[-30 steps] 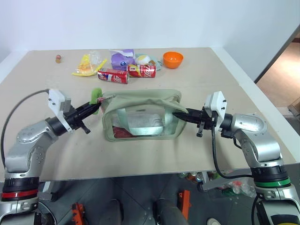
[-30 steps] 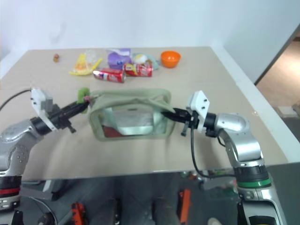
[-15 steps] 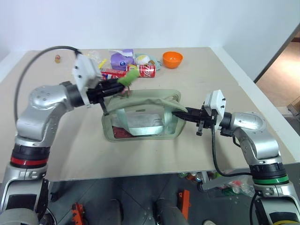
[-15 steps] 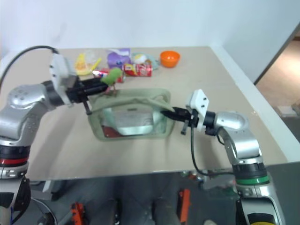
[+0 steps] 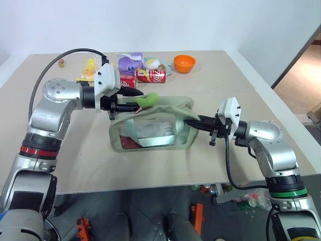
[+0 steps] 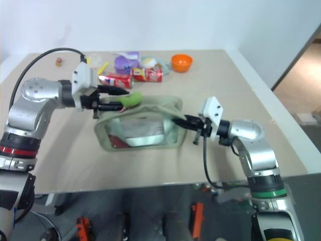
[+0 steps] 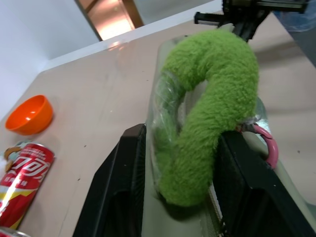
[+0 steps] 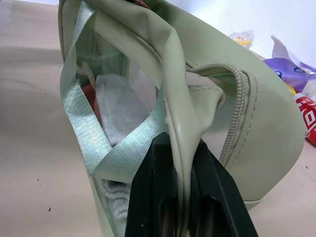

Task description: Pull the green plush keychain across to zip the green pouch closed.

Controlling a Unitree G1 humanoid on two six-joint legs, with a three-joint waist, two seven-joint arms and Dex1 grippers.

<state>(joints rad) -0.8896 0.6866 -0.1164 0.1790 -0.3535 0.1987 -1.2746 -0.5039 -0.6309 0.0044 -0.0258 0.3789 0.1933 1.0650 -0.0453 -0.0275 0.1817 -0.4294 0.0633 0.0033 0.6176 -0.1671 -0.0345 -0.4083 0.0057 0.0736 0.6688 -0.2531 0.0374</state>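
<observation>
The green pouch (image 5: 150, 133) stands mid-table with clear side windows and a strap handle across its front. Its top zipper (image 8: 237, 108) shows in the right wrist view. The green plush keychain (image 5: 148, 100) lies curled over the pouch's top, left of the middle, with a pink clasp (image 7: 264, 143) at its base. My left gripper (image 5: 136, 100) reaches in from the left, open. Its black fingers (image 7: 123, 182) stand apart with the plush (image 7: 207, 113) lying between them. My right gripper (image 5: 189, 122) is shut on the fabric at the pouch's right end (image 8: 173, 98).
Along the table's far side lie an orange bowl (image 5: 184, 63), two red cans (image 5: 150, 76), a purple packet (image 5: 131, 63) and a yellow snack bag (image 5: 89, 70). The table's right edge (image 5: 281, 113) runs close behind my right arm.
My left arm rose and swung right, carrying the plush from the pouch's left end over its top. Its fingers have since spread apart. The right arm stayed still.
</observation>
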